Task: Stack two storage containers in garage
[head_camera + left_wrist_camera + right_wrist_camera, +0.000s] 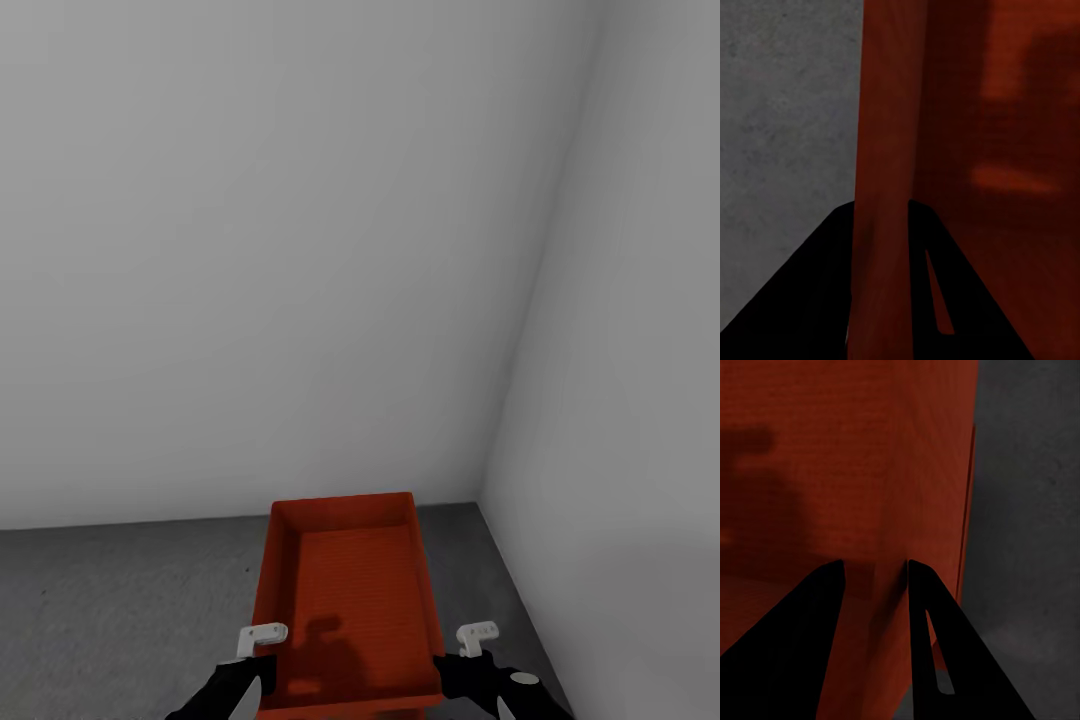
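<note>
Pale grey garage walls (300, 250) meet in a corner ahead of both claws. Grey floor (120, 600) beneath. Orange-red storage container (345, 590) sits between the claws: left claw (881, 247) clamps its left wall, right claw (874, 607) clamps its right wall.

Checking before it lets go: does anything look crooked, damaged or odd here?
Nothing stands out. The orange-red container sits level and looks intact, near the corner of the pale walls, with the left gripper and right gripper each straddling a side wall.
</note>
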Available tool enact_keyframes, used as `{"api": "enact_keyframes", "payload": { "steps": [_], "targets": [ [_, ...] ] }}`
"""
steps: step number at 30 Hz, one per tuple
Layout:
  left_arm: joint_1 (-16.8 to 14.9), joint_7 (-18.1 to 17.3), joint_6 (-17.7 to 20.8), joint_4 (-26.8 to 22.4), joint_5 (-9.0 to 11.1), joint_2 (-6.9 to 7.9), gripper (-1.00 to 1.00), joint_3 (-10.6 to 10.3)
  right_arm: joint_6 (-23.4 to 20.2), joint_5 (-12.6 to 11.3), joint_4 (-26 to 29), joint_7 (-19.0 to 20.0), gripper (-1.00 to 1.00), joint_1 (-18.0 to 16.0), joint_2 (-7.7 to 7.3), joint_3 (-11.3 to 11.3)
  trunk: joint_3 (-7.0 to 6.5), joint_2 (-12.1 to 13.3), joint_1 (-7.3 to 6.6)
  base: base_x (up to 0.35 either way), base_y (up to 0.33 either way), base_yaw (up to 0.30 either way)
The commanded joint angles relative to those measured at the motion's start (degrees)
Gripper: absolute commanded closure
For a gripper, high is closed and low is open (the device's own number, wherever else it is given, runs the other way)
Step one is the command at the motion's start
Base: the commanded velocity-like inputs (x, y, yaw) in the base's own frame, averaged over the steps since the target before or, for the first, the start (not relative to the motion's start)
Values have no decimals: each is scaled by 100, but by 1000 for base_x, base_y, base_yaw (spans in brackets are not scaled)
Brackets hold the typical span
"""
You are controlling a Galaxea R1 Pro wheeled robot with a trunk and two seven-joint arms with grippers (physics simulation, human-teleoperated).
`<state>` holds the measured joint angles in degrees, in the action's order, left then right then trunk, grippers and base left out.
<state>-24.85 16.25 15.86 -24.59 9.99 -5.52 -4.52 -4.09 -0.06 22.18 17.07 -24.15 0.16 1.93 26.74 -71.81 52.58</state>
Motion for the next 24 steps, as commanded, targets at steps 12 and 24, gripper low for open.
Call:
{"api": "enact_keyframes", "payload": {
  "steps": [12,24],
  "targets": [
    [30,52,-12,-20,54,-32,100,-50,-5,13,-21,-6,100,-2,31,4,304,-445,241,0,0,0],
    [38,17,61,-16,94,13,100,-65,3,-19,-175,6,100,-2,35,28,304,-445,241,0,0,0]
  ]
}}
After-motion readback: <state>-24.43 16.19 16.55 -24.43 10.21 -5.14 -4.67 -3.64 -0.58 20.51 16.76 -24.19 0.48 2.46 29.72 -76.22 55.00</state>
